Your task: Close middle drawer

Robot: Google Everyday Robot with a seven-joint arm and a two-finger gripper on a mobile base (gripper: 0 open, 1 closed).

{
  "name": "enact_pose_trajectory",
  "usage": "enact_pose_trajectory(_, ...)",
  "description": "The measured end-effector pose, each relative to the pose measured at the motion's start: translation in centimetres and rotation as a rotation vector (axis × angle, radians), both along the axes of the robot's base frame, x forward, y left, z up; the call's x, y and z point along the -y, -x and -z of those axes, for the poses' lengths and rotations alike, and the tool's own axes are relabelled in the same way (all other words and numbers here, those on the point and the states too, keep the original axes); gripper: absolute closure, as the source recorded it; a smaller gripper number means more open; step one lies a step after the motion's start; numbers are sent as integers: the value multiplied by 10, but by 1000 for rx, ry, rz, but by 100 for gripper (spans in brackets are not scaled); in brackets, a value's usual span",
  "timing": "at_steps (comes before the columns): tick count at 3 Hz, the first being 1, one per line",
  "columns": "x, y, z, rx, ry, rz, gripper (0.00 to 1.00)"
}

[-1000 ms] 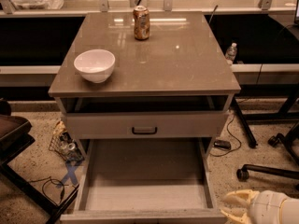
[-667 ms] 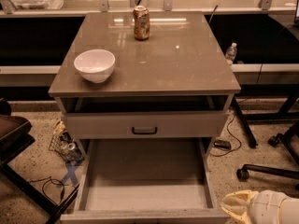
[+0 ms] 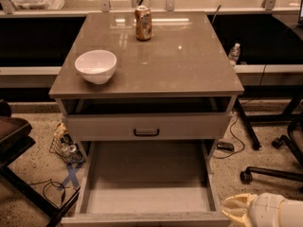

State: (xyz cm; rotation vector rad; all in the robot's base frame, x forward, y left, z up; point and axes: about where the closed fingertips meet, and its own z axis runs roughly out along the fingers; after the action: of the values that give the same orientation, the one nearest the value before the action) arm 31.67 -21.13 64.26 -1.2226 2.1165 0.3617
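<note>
One cabinet [image 3: 189,74] fills your view, with a flat grey-brown top. You see the middle drawer [image 3: 147,193] pulled far out toward you, its front at the bottom edge. Above it, the upper drawer [image 3: 104,126] sits slightly out. The gripper [image 3: 235,210] hangs at lower right, just beside that front's right corner; you cannot tell whether it is apart or together. A white bowl [image 3: 96,66] and a can [image 3: 143,22] stand on top, well apart.
</note>
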Motion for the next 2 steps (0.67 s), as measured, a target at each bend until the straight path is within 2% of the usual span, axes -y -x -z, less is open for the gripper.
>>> enact_pose_trajectory(2,15,-12,69,9,-27,-41,100)
